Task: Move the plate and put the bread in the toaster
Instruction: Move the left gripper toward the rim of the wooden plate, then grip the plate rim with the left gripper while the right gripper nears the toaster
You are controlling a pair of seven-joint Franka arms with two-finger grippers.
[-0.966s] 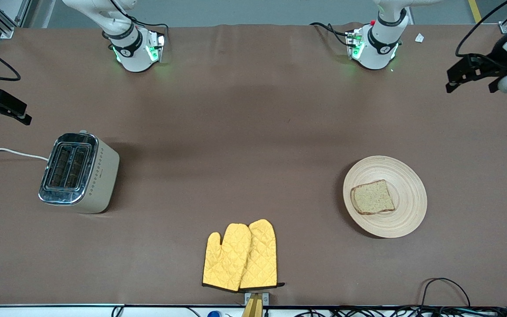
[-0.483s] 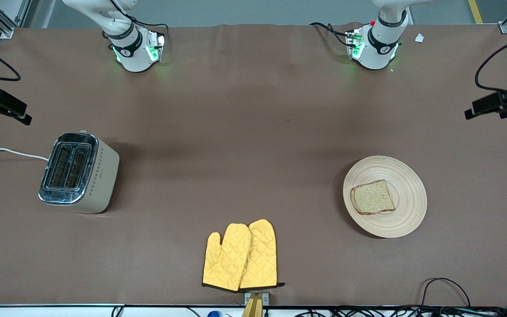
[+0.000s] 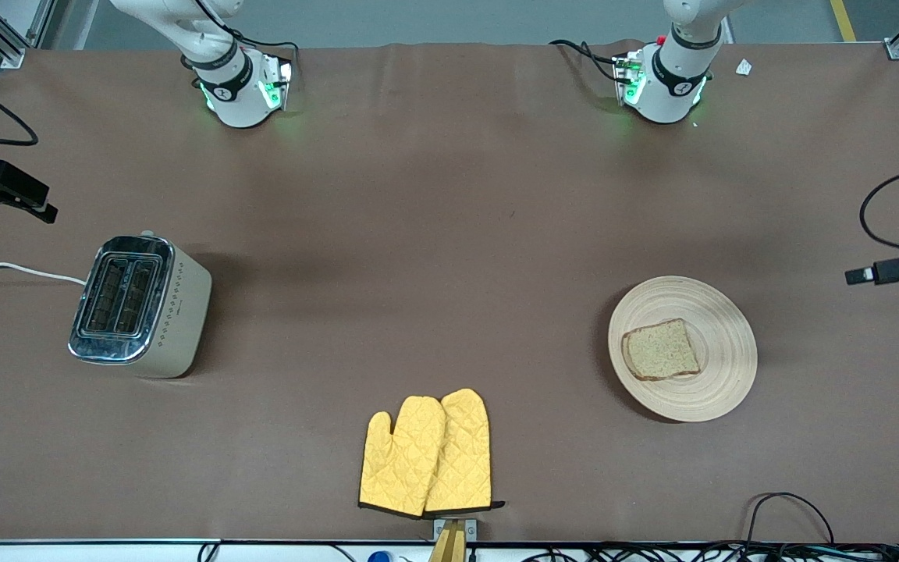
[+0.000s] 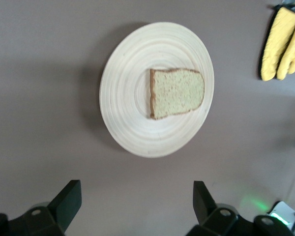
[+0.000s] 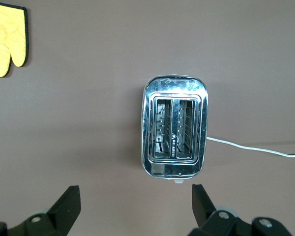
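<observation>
The bread (image 3: 660,350) lies flat on the round beige plate (image 3: 719,375) toward the left arm's end of the table. The cream toaster (image 3: 137,308) stands toward the right arm's end, both slots empty. My left gripper (image 4: 137,206) is open and empty, high over the table beside the plate (image 4: 132,98) and bread (image 4: 177,92); only a dark part of it (image 3: 890,271) shows at the front view's edge. My right gripper (image 5: 136,206) is open and empty, high over the table beside the toaster (image 5: 174,128), and shows at the front view's edge (image 3: 5,193).
A pair of yellow oven mitts (image 3: 428,454) lies near the table's front edge, midway between toaster and plate. The toaster's white cord (image 3: 12,269) runs off the right arm's end of the table. Cables lie along the front edge.
My left gripper has moved along the left arm's end of the table to beside the plate, mostly leaving the front view. The right arm, plate, bread and toaster have not moved.
</observation>
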